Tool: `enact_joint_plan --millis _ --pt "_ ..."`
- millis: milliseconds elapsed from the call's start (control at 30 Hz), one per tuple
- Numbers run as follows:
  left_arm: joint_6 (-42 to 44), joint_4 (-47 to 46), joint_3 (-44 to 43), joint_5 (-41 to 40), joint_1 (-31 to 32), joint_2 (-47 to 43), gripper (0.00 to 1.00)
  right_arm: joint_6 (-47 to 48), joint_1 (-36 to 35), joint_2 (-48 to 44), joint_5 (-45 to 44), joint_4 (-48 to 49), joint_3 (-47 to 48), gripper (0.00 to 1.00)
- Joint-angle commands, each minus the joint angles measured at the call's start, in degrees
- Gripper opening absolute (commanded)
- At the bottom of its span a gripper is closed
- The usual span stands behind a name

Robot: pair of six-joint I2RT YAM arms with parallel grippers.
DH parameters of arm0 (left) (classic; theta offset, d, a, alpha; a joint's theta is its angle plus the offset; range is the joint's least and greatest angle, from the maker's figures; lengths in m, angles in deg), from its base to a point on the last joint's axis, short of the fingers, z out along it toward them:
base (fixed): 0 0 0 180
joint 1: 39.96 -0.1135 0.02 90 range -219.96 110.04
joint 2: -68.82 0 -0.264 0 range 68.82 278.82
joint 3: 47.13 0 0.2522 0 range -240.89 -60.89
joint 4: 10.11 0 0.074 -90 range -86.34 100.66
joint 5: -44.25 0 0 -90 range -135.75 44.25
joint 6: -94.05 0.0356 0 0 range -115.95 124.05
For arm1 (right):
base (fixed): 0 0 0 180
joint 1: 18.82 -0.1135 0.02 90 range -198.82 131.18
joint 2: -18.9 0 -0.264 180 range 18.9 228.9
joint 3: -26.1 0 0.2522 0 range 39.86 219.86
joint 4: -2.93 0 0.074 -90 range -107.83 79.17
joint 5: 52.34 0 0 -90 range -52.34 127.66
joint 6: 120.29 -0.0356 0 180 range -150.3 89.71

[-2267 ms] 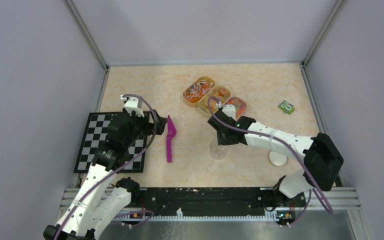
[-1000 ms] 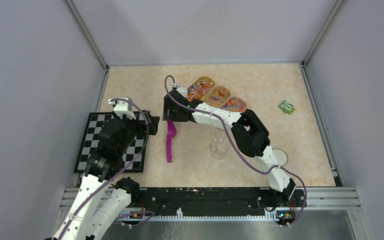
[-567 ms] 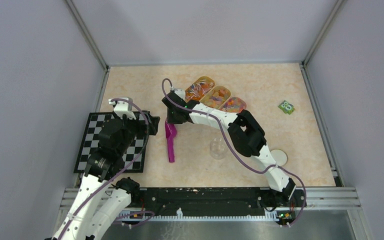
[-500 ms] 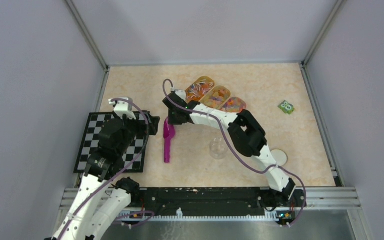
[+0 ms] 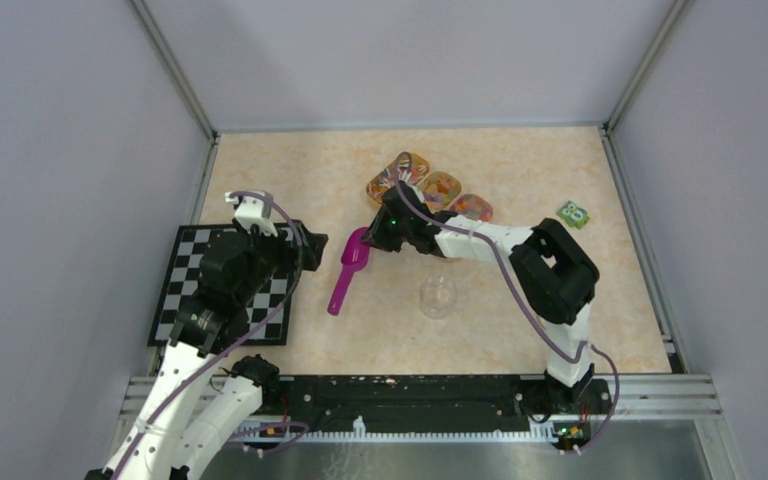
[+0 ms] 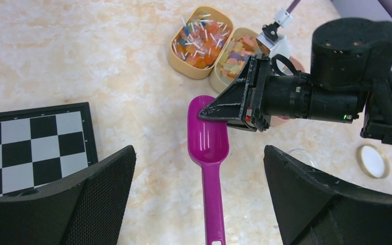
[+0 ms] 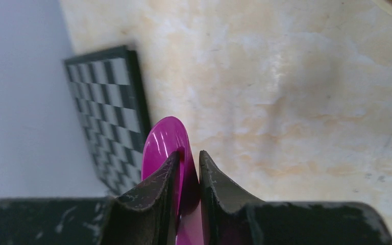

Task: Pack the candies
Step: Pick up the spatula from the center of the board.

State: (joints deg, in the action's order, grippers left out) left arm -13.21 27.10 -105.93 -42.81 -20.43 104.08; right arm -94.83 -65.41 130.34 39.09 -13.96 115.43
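Observation:
The candies lie as mixed colourful heaps in three tan trays [image 5: 438, 190] at the back centre. Two of the heaps show in the left wrist view [image 6: 200, 40]. A purple scoop [image 5: 345, 275] lies slanted in front of them. My right gripper [image 5: 373, 240] is shut on the rim of the scoop's bowl [image 7: 162, 140], with its fingers [image 7: 212, 176] on either side of the wall. My left gripper [image 5: 313, 250] is open and empty. It hovers to the left of the scoop without touching it.
A clear glass jar [image 5: 438, 296] stands right of the scoop. A checkerboard mat [image 5: 185, 290] lies at the left. A white round lid [image 6: 373, 161] lies near the jar. A small green packet [image 5: 572, 213] lies at the far right.

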Motion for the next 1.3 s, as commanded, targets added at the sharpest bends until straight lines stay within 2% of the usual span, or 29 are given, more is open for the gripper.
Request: enact_joint_plan --millis 0,100,233,433,667,733,800,900,1033,1267 --pt "-3.94 0.75 -6.88 0.50 0.11 -0.65 0.99 -12.57 0.91 -7.59 3.08 13.38 -6.20 0.18" --pt "-4.21 0.70 -7.72 1.90 0.10 -2.16 0.99 -16.92 1.15 -9.41 3.22 16.38 -9.26 0.18" --pt "1.28 -0.85 -8.89 13.25 0.10 -1.21 0.99 -25.66 1.28 -10.01 6.14 22.94 -13.96 0.18" --pt "8.74 6.99 -15.50 22.88 0.66 6.59 0.99 -32.23 1.91 -10.05 9.23 28.10 -17.51 0.18" --pt "18.62 6.55 -14.55 17.37 3.88 9.03 0.99 -35.85 3.77 -12.80 9.49 30.91 -21.76 0.16" --pt "20.82 6.95 -15.58 19.08 4.18 10.14 0.99 -37.30 4.56 -13.54 9.85 32.06 -22.91 0.17" --pt "21.83 8.63 -17.53 20.71 5.04 11.98 0.98 -37.51 5.20 -14.65 8.98 30.80 -23.10 0.17" --pt "22.71 10.80 -19.68 17.19 5.73 14.98 0.94 -38.40 5.90 -15.71 8.57 29.37 -23.15 0.18" --pt "25.41 11.67 -20.54 16.85 7.20 17.40 0.95 -39.81 6.43 -16.55 8.24 28.97 -22.92 0.18" --pt "24.62 11.95 -22.08 13.97 12.05 21.47 0.91 -41.96 6.71 -17.55 6.23 26.44 -22.59 0.17"
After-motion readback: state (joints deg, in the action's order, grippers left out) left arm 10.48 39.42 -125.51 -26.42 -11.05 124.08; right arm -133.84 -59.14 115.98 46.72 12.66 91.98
